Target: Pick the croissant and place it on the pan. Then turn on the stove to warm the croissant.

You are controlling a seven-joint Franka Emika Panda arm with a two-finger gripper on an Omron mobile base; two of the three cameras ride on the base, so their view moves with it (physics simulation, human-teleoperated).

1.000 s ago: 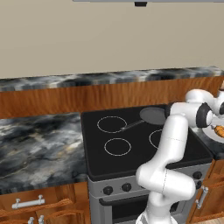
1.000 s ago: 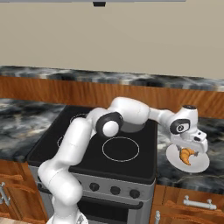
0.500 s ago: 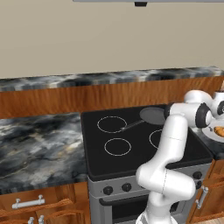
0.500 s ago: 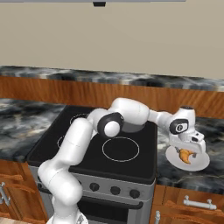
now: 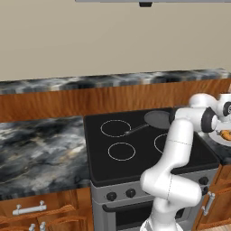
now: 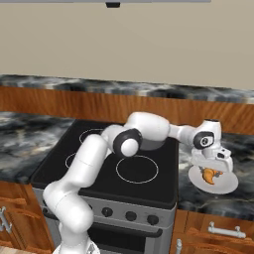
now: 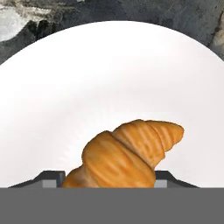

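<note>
Gripper (image 6: 214, 171) reached out over the white plate (image 6: 225, 186) on the marble counter (image 6: 238, 149) right of the stove (image 6: 99, 171). Hand points down at the plate.

Hand view: croissant (image 7: 127, 155) lies on the plate (image 7: 109, 78), directly ahead of the gripper (image 7: 109, 180), its near end set between the two dark finger tips (image 7: 52, 178). One tip shows on each side of the pastry, both right up against it. Looks like a grip on the croissant, jaws closed in to its width. Pointed far end of the croissant angles away and to the upper right in this view. Whether it is off the plate surface I cannot tell.

Right base view: croissant (image 6: 210, 175) seen as a small orange lump just under the hand, on the plate's near-middle. The fingers themselves are too small to make out here. The arm's bulk lies across the back right burner.

Left base view: hand at the far right edge; a sliver of croissant (image 5: 224, 134) and plate (image 5: 218, 139) beneath it. This view gives the pan (image 5: 158, 118), dark and round, on the stove (image 5: 135, 149) at the back right, handle running forward-left; it sits well apart from the gripper, off to its left and behind the forearm. Front knobs (image 5: 121, 194) visible below the cooktop.
</note>
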